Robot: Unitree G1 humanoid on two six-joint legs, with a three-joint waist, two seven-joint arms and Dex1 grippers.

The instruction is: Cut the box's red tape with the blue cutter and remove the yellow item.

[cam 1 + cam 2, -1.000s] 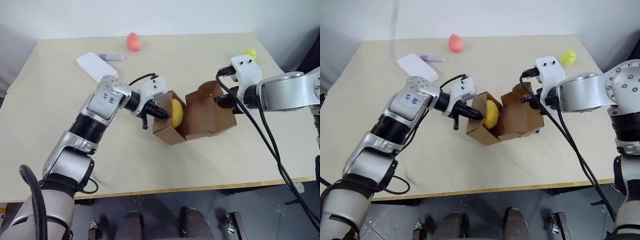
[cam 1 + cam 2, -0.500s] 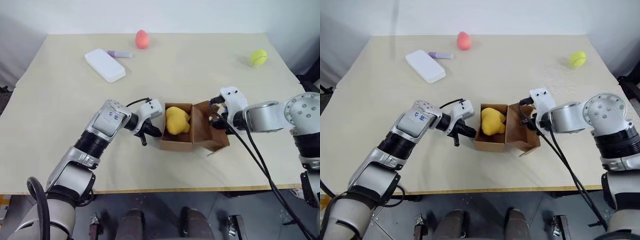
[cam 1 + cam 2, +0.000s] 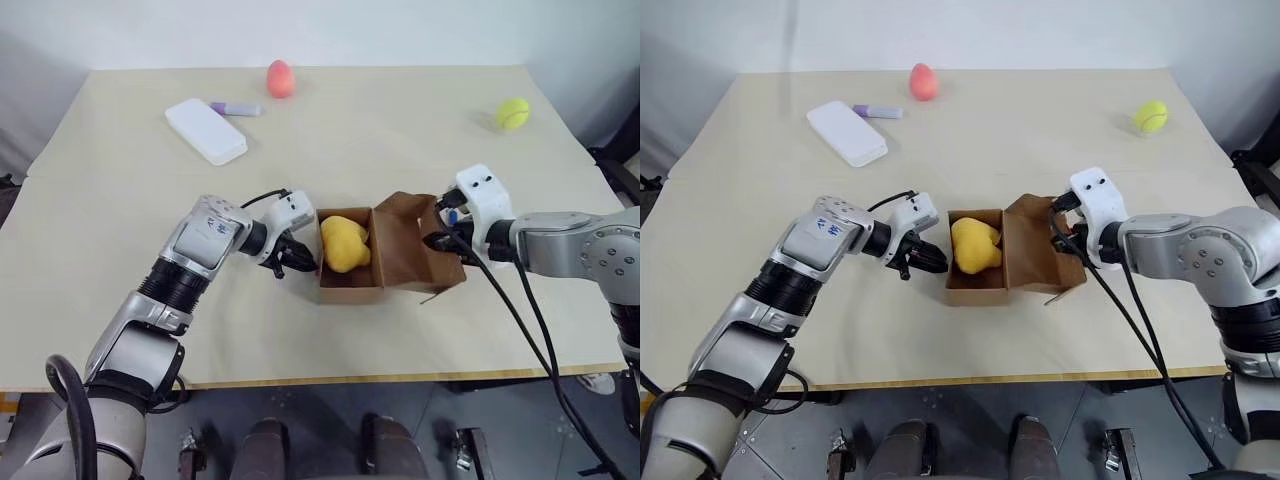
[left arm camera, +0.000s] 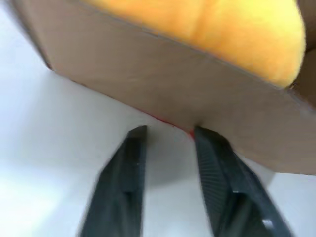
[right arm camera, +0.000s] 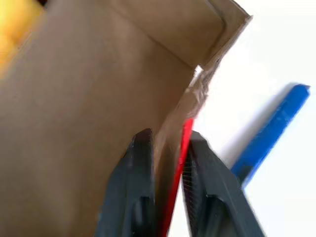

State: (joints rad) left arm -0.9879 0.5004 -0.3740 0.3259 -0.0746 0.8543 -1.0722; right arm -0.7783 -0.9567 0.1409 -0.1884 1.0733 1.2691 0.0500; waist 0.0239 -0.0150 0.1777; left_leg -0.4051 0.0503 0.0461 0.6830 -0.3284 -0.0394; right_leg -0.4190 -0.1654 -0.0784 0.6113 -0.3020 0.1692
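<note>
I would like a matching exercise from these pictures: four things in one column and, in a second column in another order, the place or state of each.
Things:
1. yellow item
2. tennis ball
3. purple marker
4. right gripper

Places or states:
a. beside the white case
b. alone near the table's far right corner
c. inside the opened box
d. fingers on either side of a cardboard flap that bears red tape

Pairs: 1-c, 2-b, 3-a, 4-d

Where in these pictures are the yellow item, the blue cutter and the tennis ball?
yellow item (image 3: 344,243), left eye view, its rounded middle.
blue cutter (image 5: 270,131), right wrist view, mid-shaft.
tennis ball (image 3: 1151,116), right eye view, its centre.
</note>
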